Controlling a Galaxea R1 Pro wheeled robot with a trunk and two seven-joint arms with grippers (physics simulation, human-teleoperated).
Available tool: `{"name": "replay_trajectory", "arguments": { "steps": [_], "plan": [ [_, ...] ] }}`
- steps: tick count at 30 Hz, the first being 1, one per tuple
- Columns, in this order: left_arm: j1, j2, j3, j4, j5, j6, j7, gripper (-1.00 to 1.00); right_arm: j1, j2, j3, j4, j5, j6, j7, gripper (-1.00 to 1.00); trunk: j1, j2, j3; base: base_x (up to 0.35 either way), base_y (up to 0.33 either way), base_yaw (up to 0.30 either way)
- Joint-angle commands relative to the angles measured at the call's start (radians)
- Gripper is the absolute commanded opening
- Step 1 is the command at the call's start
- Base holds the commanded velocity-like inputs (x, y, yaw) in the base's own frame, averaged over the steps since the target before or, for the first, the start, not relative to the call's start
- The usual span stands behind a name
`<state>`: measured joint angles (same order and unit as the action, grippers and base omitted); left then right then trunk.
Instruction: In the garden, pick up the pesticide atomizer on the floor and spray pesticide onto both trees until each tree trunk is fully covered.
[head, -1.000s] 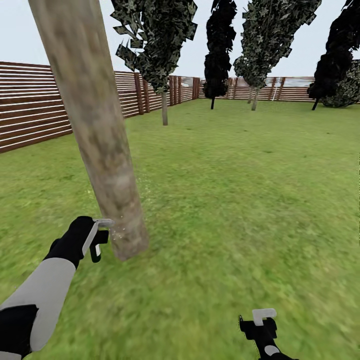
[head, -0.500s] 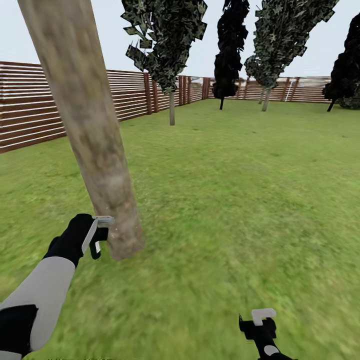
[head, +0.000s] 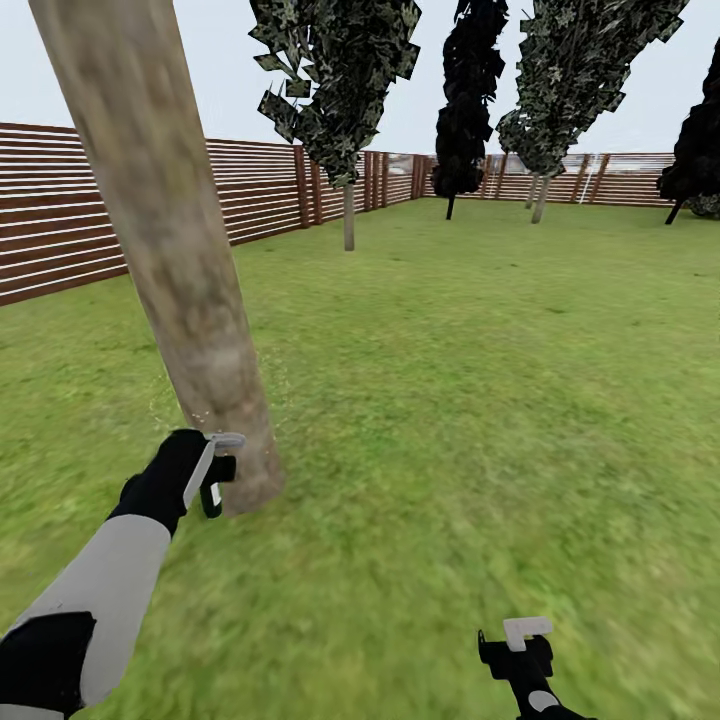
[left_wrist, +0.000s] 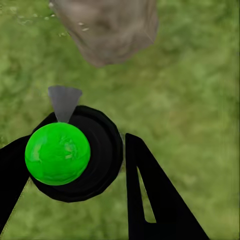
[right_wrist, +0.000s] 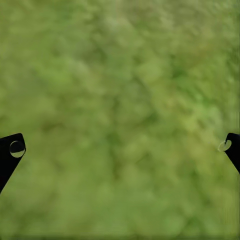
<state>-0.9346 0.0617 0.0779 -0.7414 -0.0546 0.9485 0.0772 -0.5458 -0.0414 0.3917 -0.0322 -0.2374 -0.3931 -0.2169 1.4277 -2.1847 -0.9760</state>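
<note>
A thick, mottled grey-brown tree trunk (head: 190, 300) leans up from the lawn at the left; its base also shows in the left wrist view as the trunk base (left_wrist: 107, 30). My left gripper (head: 200, 478) is shut on the pesticide atomizer (head: 222, 441), whose nozzle nearly touches the trunk's foot. From the wrist the atomizer (left_wrist: 75, 155) is a black body with a bright green ball, gripped by my left gripper (left_wrist: 75, 145), its grey nozzle (left_wrist: 64, 102) aimed at the trunk. Fine droplets speckle the air around the trunk. A second tree (head: 348, 215) stands farther back near the fence. My right gripper (head: 520, 645) hangs low, and in the wrist view the right gripper (right_wrist: 121, 145) is open over grass.
A brown slat fence (head: 60, 230) rings the lawn on the left and at the back. Another mottled-leaf tree (head: 540, 205) and near-black conifers (head: 462, 120) stand at the far end. Open grass (head: 480, 380) stretches to the right of the trunk.
The view has swung left, so the far trees sit further right. My left gripper with the atomizer has edged closer to the trunk's base, and droplets now show around the trunk.
</note>
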Motion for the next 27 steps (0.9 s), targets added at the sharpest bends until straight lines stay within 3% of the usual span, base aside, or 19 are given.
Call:
{"name": "replay_trajectory", "arguments": {
  "steps": [1, 2, 3, 5, 6, 7, 8, 9, 11, 12, 15, 16, 19, 21, 22, 24, 26, 27],
  "plan": [
    [-0.001, 0.009, 0.006, -0.001, -0.007, 0.004, -0.002, -1.00, 0.000, 0.000, 0.009, 0.000, -0.008, -0.002, -0.003, 1.00, 0.000, 0.000, -0.001, 0.000, 0.000, 0.000],
    [0.001, 0.029, 0.008, 0.000, -0.008, 0.002, -0.003, -1.00, 0.000, 0.000, 0.009, 0.000, -0.008, -0.003, -0.003, 1.00, 0.000, 0.000, -0.001, 0.000, 0.000, 0.000],
    [0.003, 0.079, 0.009, 0.004, -0.005, 0.004, -0.006, -1.00, 0.000, 0.000, 0.009, 0.000, -0.008, -0.002, -0.003, 1.00, 0.000, 0.000, -0.001, 0.000, 0.000, 0.000],
    [0.005, 0.118, 0.009, 0.009, -0.001, 0.004, -0.010, -1.00, 0.000, 0.000, 0.009, 0.000, -0.008, -0.002, -0.003, 1.00, 0.000, 0.000, -0.001, 0.000, 0.000, 0.000],
    [0.009, 0.122, 0.007, 0.010, 0.001, 0.002, -0.010, -1.00, 0.000, 0.000, 0.009, 0.000, -0.008, -0.002, -0.003, 1.00, 0.000, 0.000, -0.001, 0.000, 0.000, 0.000],
    [0.031, 0.104, 0.004, 0.011, 0.004, 0.000, -0.008, -1.00, 0.000, 0.000, 0.009, 0.000, -0.008, -0.003, -0.003, 1.00, 0.000, 0.000, -0.001, 0.000, 0.000, 0.000],
    [0.045, 0.049, 0.002, 0.011, 0.000, -0.002, -0.004, -1.00, 0.000, 0.000, 0.009, 0.000, -0.008, -0.002, -0.003, 1.00, 0.000, 0.000, -0.001, 0.000, 0.000, 0.000],
    [0.049, 0.012, 0.002, 0.010, -0.003, -0.003, -0.002, -1.00, 0.000, 0.000, 0.009, 0.000, -0.008, -0.002, -0.002, 1.00, 0.000, 0.000, -0.001, 0.000, 0.000, 0.000],
    [0.052, -0.004, 0.004, 0.011, -0.005, -0.004, -0.001, -1.00, 0.000, 0.000, 0.009, 0.000, -0.008, -0.003, -0.002, 1.00, 0.000, 0.000, -0.001, 0.000, 0.000, 0.000],
    [0.055, 0.005, 0.009, 0.012, -0.006, -0.005, -0.001, -1.00, 0.000, 0.000, 0.009, 0.000, -0.008, -0.002, -0.002, 1.00, 0.000, 0.000, -0.001, 0.000, 0.000, 0.000],
    [0.077, 0.089, 0.014, 0.016, -0.002, -0.007, -0.001, -1.00, 0.000, 0.000, 0.009, 0.000, -0.008, -0.002, -0.002, 1.00, 0.000, 0.000, -0.001, 0.000, 0.000, 0.000],
    [0.090, 0.103, 0.013, 0.019, -0.001, -0.014, 0.000, -1.00, 0.000, 0.000, 0.009, 0.000, -0.008, -0.002, -0.002, 1.00, 0.000, 0.000, -0.001, 0.000, 0.000, 0.000],
    [0.121, 0.104, 0.008, 0.027, 0.001, -0.110, 0.002, -1.00, 0.000, 0.001, 0.009, 0.000, -0.009, -0.003, -0.002, 1.00, 0.000, 0.000, -0.001, 0.193, 0.000, 0.000],
    [0.125, 0.093, 0.006, 0.030, 0.005, -0.128, 0.002, -1.00, 0.000, 0.001, 0.009, 0.000, -0.009, -0.002, -0.002, 1.00, 0.000, 0.000, -0.001, 0.312, 0.000, 0.000],
    [0.126, 0.075, 0.008, 0.030, 0.003, -0.133, 0.002, -1.00, 0.000, 0.001, 0.009, 0.000, -0.009, -0.003, -0.002, 1.00, 0.000, 0.000, -0.001, 0.332, 0.000, 0.000],
    [0.126, 0.070, 0.010, 0.031, 0.002, -0.135, 0.002, -1.00, 0.000, 0.001, 0.009, 0.000, -0.010, -0.002, -0.002, 1.00, 0.000, 0.000, -0.001, 0.214, 0.000, 0.000],
    [0.141, 0.085, 0.016, 0.032, -0.001, -0.137, 0.000, -1.00, 0.000, 0.000, 0.009, 0.000, -0.009, -0.003, -0.002, 1.00, 0.000, 0.000, -0.001, 0.058, 0.000, 0.000],
    [0.163, 0.125, 0.034, 0.033, 0.000, -0.140, -0.003, -1.00, 0.000, 0.000, 0.009, 0.000, -0.009, -0.003, -0.002, 1.00, 0.000, 0.000, -0.001, 0.013, 0.000, -0.024]
  ]
}}
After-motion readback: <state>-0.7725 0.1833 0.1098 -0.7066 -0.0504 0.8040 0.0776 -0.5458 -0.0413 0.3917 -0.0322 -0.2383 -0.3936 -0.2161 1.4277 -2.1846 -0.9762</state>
